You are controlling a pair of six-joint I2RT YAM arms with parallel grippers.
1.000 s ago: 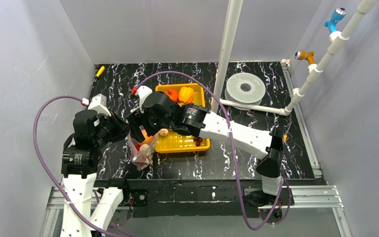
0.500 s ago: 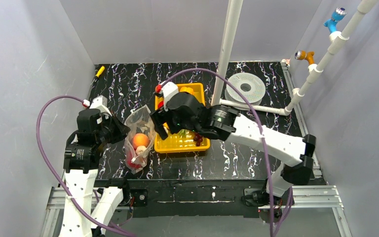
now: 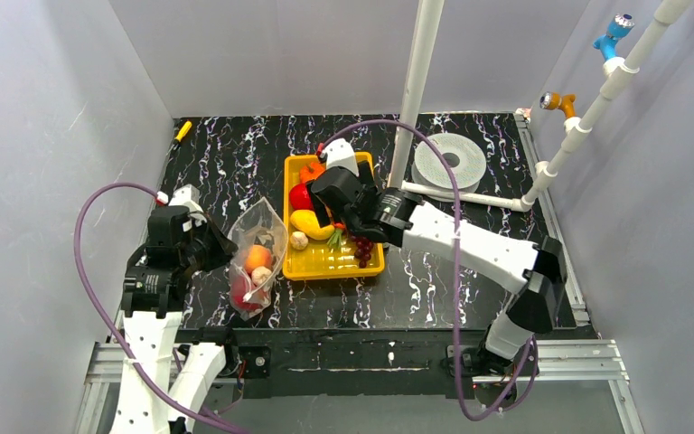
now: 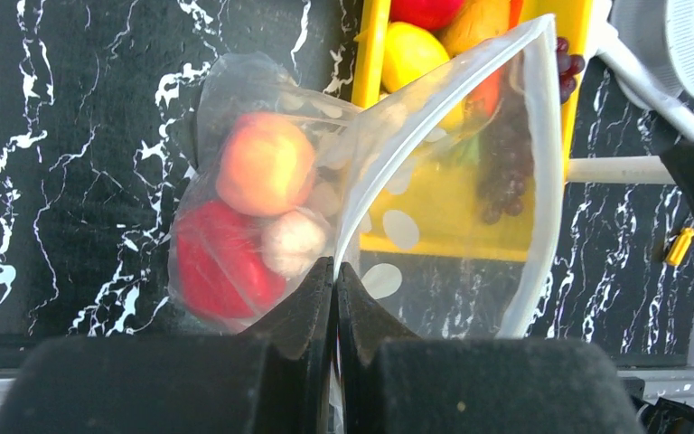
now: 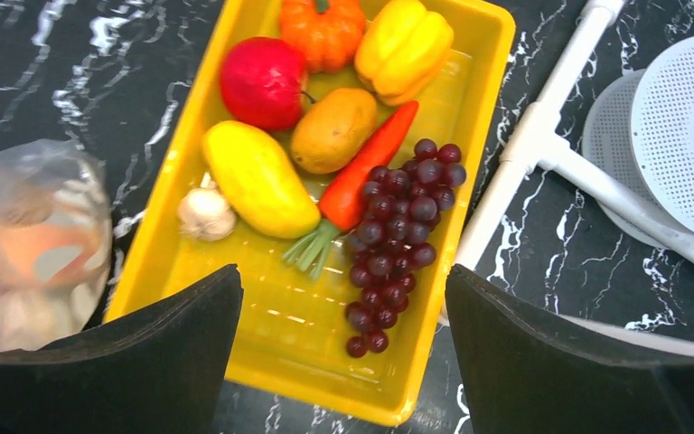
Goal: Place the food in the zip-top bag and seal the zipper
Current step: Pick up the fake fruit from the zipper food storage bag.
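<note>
Marbled black table (image 3: pixel 226 154), zip-top bag (image 4: pixel 370 181) pinched between left fingers (image 4: pixel 300 303)

**White arms, black joints, purple cables**

Left arm (image 3: pixel 149 348) and right arm (image 3: pixel 479 253) both have glossy white shells with chunky black joint housings. A purple left cable (image 3: pixel 76 262) and right cable (image 3: pixel 457 298) loop off them. Left tool (image 4: pixel 334 267) and right tool (image 5: pixel 343 298) have blocky matte-black fingers. There's a red-tipped white block (image 3: pixel 339 155) by the wrist.

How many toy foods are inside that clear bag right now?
3. An orange fruit, a red piece against it, and a pale garlic-like bulb beside both, all at the zip-top bag's bottom. More may be hidden behind these.
</note>
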